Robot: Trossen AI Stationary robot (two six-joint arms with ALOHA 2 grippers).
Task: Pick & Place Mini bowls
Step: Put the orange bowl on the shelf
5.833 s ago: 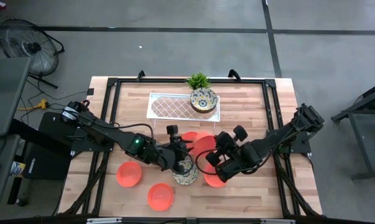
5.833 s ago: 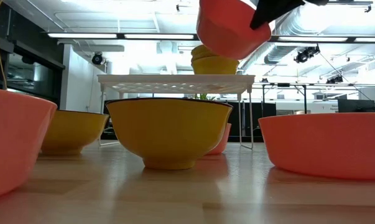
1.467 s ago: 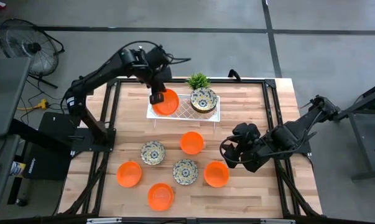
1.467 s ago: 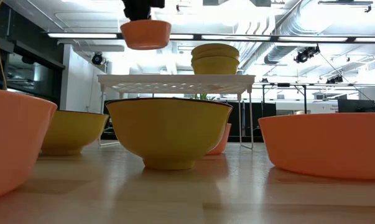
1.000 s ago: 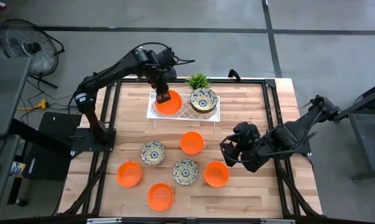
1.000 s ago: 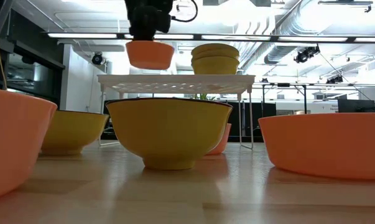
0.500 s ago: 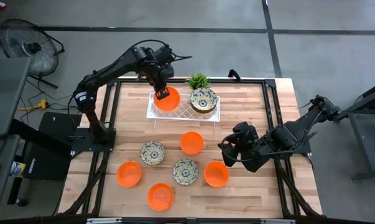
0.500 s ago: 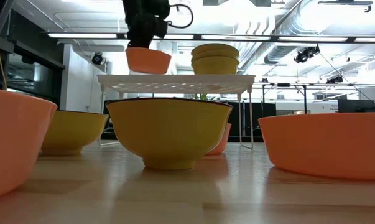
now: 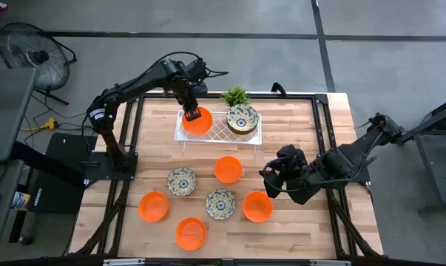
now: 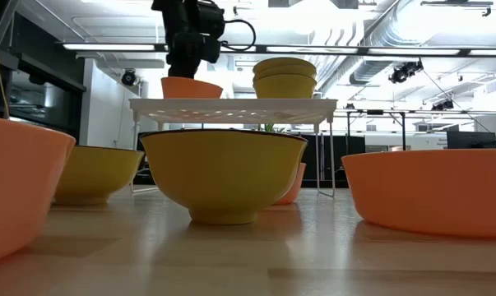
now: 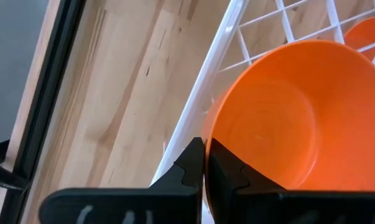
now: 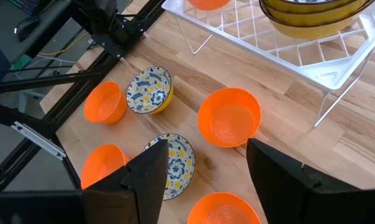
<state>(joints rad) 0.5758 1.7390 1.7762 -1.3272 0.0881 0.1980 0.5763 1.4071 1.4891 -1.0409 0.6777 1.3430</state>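
So my left pincer [image 9: 191, 113] is reached out over the white lattice tray [image 9: 221, 133] at the far side of the desk [image 9: 311, 133], fingers pinched tight on the rim of an orange mini bowl [image 9: 197, 121], one finger inside the bowl and one outside. In the low view that bowl [image 10: 191, 88] sits with its base on the tray top [image 10: 231, 105], directly under my pincer [image 10: 187, 62]. From my left wrist cam the bowl [image 11: 287, 118] is right at the fingertips, upright, resting on the white wires at the tray's edge. Just beside my pincer, further along the same tray, there's a stack of patterned mini bowls [image 9: 242, 118], and the little green plant [image 9: 236, 96] stands right behind that stack. Nearer me than the pincer, down on the desk, the rest are spread out apart from each other: four orange ones [image 9: 228, 169], [image 9: 257, 207], [image 9: 154, 206], [image 9: 191, 233] and two patterned ones [image 9: 182, 181], [image 9: 220, 204]. My right pincer [image 9: 269, 179] hangs over the desk well apart from the left one, close to the orange bowl on that side, fingers spread wide with nothing between them.
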